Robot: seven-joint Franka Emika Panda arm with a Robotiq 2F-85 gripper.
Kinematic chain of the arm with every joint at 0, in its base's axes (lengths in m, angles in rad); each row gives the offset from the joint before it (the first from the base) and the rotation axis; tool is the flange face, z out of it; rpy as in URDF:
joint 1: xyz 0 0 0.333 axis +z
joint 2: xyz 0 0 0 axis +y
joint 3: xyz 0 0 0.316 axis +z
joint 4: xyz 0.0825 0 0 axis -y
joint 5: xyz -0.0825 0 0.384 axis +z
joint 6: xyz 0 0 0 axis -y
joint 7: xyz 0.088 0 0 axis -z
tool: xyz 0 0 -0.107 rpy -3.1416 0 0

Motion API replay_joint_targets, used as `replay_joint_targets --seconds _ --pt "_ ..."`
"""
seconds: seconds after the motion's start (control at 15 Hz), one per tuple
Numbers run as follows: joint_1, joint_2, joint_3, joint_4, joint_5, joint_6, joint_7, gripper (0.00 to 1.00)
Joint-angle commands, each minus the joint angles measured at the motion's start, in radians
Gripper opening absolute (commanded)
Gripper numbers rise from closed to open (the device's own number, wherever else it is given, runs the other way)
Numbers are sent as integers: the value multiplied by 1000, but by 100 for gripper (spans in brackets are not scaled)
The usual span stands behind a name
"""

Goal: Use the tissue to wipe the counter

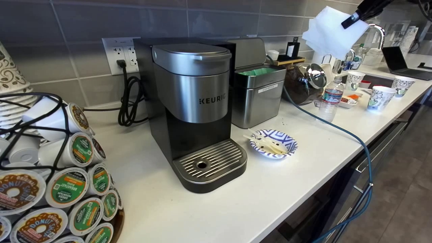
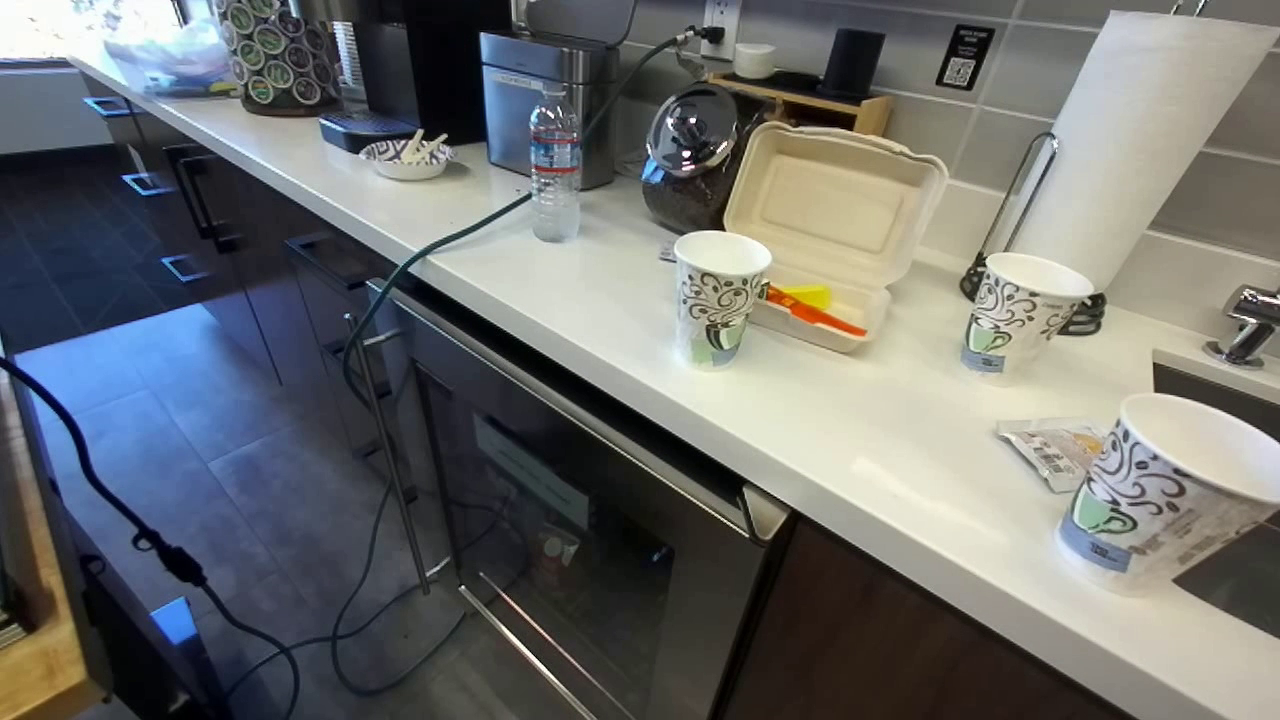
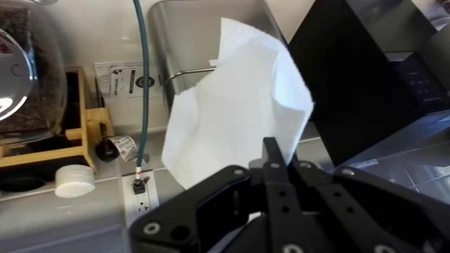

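Black two-fingered claw [image 1: 349, 21] clamped on a thin white paper tissue [image 1: 330, 37], gripping it near one edge

Tissue creased and partly folded over, hanging from the claw in mid-air, apart from the long smooth white tabletop [image 1: 158, 216] underneath

Wrist view: most of the sheet spreads out ahead of the claw's tips, right-hand edge curled in a loose fold, left edge ragged

Ahead of the claw and partly screened by the tissue there: boxy brushed-metal silver bin [image 3: 197, 31]; in both exterior views its lid [image 1: 249, 51] stands raised

Right of the claw, same view: tall black-sided coffee machine [image 3: 351, 88], lettered KEURIG on its silver front in an exterior view

Left of the claw: round clear-glass jar [image 3: 47, 88] with dark brown contents, pale wooden rack [image 3: 100, 121], thin teal cable [image 3: 145, 88] running to a rectangular white wall outlet [image 3: 142, 205]

In an exterior view, lower than the claw and resting on the tabletop: round blue-and-white patterned plate [image 1: 289, 141] with pale utensils [image 1: 274, 147] in it, clear plastic bottle [image 1: 328, 109] with a red-and-blue label, three upright white paper cups [image 1: 379, 98] with dark scroll print
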Motion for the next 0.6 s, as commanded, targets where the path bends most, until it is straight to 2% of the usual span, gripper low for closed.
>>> replay_joint_targets --seconds 0.0,0.2,0.27,0.53 --pt "39 0 -27 0 0 2 -6 1" --pt "41 3 -32 -1 6 2 -23 0" --pt "42 26 -10 8 -57 -13 20 0" --pt "85 63 22 -12 -135 -143 75 0"
